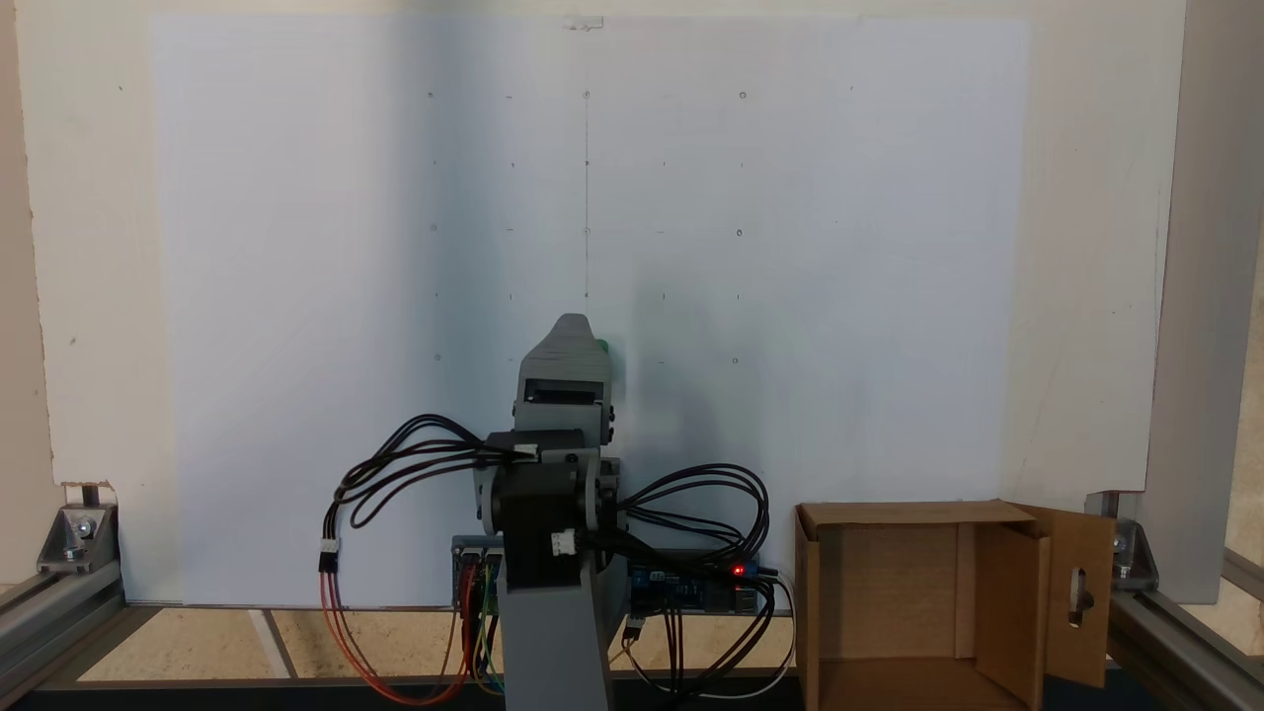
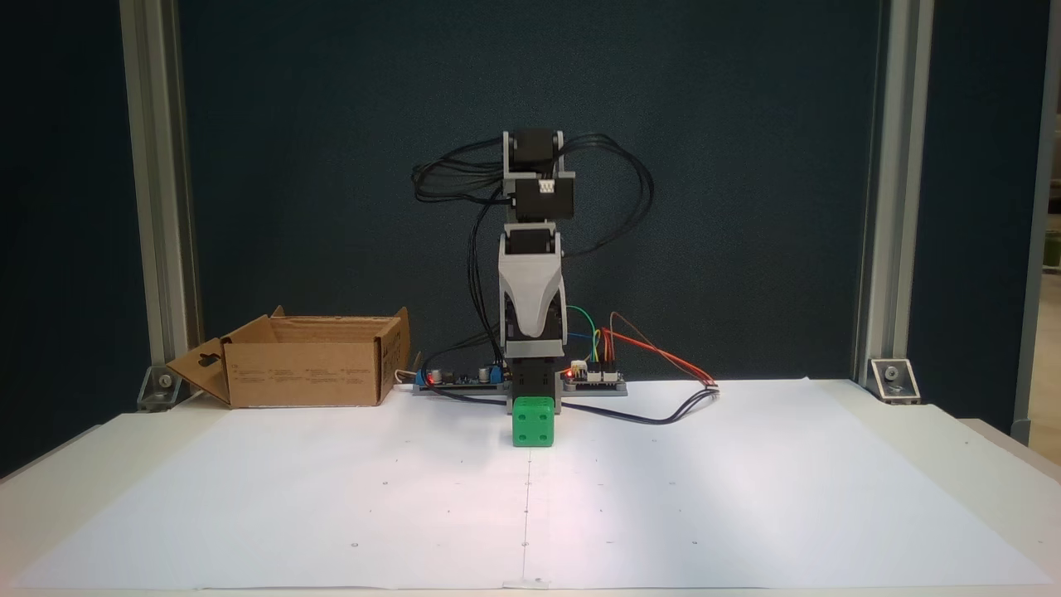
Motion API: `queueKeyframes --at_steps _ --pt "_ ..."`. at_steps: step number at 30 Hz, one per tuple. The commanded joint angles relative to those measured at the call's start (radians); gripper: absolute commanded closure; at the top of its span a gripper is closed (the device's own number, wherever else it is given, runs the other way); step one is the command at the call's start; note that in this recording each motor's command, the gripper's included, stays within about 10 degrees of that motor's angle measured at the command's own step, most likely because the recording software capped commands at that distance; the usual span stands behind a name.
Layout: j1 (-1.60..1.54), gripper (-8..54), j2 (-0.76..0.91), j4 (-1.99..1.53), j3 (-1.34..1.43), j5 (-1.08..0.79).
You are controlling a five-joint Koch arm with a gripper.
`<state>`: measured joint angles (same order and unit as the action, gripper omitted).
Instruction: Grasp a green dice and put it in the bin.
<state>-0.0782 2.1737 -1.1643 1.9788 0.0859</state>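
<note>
Reaching: we judge the step in hand is the approach to the green dice (image 2: 532, 421), which sits on the white paper sheet (image 2: 663, 497) on the bench, touching nothing but the paper as far as we can tell
Place of the dice: in a fixed view it lies just in front of the arm's base, on the sheet's drawn centre line; in the other fixed view a sliver of green (image 1: 601, 346) peeks out at the right edge of the gripper body
Fingers: the gripper (image 2: 530, 352) hangs over the dice pointing down, and we cannot tell whether its fingers are apart or together, since one lies behind the other for both cameras
Bin: the bin (image 2: 311, 362), an open cardboard box with a slotted flap, stands well apart from the dice at the left in that view; it shows at the lower right (image 1: 923, 602) in the other
Handling: we judge the dice light, stiff and hard, likely smooth plastic, so it could slip or twist if pinched off centre; not fragile
Where to hold: we would close on two opposite flat faces, centred, not on edges or corners
Pointing: a cube has no long axis; it sits flat, one pipped face squarely toward the camera, edges roughly in line with the sheet's centre line
Progress: we judge the grasp not yet made and the carry to the bin all to come
</note>
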Motion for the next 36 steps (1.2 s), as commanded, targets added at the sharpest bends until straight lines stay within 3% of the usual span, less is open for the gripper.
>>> queueKeyframes --at_steps 1,36 --pt "-0.009 0.8 0.002 0.011 -0.014 0.049" --pt "-0.057 0.3 -0.014 0.279 0.302 0.117"
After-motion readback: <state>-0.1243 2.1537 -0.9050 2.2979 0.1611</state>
